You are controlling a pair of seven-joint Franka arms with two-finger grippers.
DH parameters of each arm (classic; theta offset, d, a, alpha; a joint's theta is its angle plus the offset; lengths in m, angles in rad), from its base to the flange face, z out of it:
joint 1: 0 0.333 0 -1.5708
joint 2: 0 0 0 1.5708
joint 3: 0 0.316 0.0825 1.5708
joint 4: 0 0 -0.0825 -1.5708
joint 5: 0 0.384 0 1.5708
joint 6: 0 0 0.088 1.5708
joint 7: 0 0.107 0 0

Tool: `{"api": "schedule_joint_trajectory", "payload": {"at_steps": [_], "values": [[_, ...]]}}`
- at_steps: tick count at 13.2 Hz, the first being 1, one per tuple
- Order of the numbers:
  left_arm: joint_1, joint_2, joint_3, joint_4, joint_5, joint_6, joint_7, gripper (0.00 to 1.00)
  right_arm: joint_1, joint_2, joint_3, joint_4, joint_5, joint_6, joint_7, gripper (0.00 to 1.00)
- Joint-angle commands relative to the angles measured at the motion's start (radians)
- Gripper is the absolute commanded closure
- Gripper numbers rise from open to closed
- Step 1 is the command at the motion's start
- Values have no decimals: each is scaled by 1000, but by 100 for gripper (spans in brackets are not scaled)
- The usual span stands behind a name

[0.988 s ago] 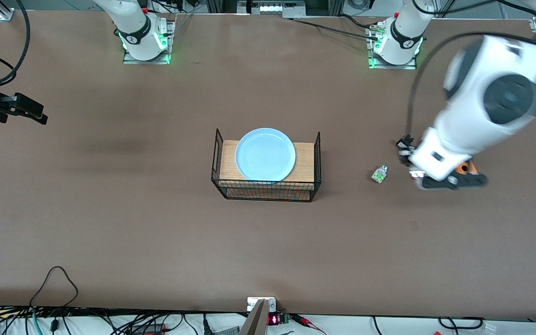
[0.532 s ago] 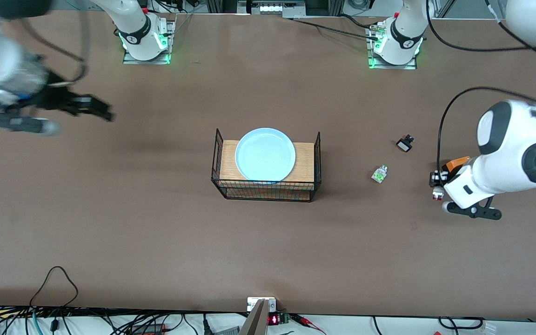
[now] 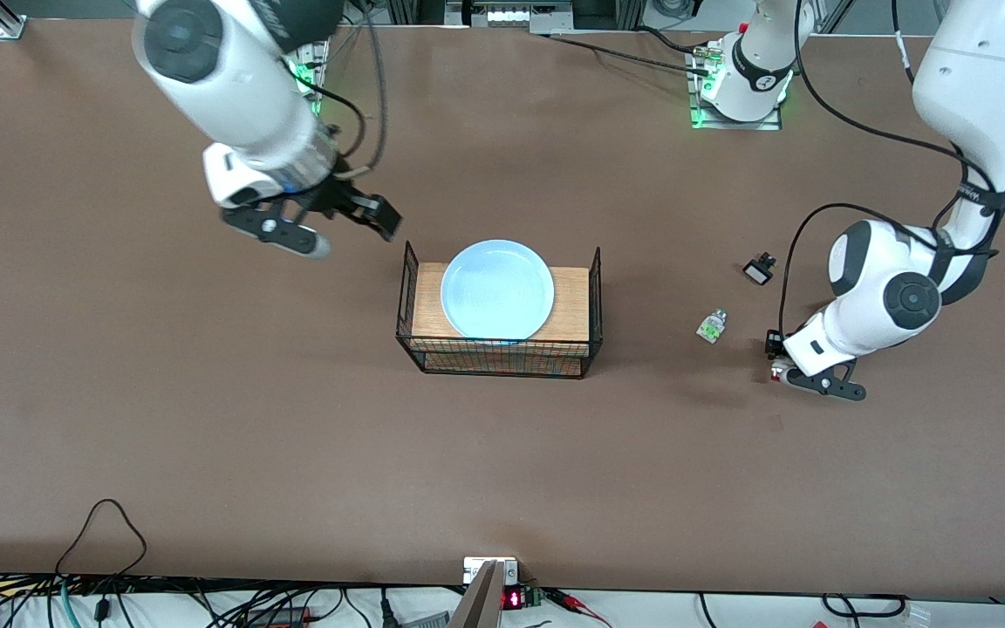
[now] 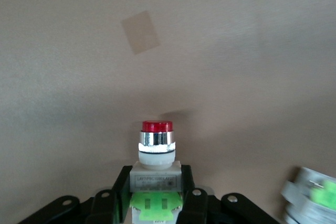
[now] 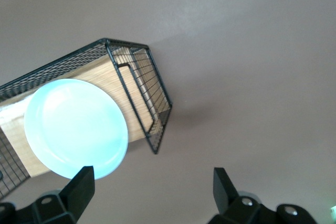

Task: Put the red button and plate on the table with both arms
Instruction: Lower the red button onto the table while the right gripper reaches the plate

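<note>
brown counter [image 3: 206, 419] wide and bare toward the camera. wire rack [image 3: 499, 349] mid-counter, carrying the pale plate [image 3: 496, 290] on its wood top: stiff, slick, probably breakable, best pinched at the rim. right tool [image 3: 341, 214] over the counter just beside the rack, spread apart, empty. left tool [image 4: 156, 203] low over the counter near the left arm's end, clamped on the red button [image 4: 156, 153]: light, rigid, gripped by its body.

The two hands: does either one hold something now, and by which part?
The left hand holds the red button by its whitish-green body, red cap pointing out. The right hand is open and holds nothing.
</note>
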Motion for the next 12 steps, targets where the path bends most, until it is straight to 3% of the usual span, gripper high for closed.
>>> {"api": "schedule_joint_trajectory", "payload": {"at_steps": [1, 2, 3, 7, 12], "values": [[9, 18, 12, 6, 45, 28, 16, 60, 23, 53, -13, 27, 6, 3, 155, 0], [8, 11, 12, 6, 45, 17, 13, 26, 38, 82, -13, 32, 0, 3, 208, 0], [8, -3, 7, 12, 45, -12, 6, 0, 49, 106, -14, 35, -2, 3, 261, 0], [2, -127, -49, 75, 31, -266, -13, 0, 100, 224, -14, 113, 0, 6, 455, 0], [3, -147, -160, 316, 22, -656, -51, 0, 144, 256, -16, 126, 6, 122, 552, 0]]}}
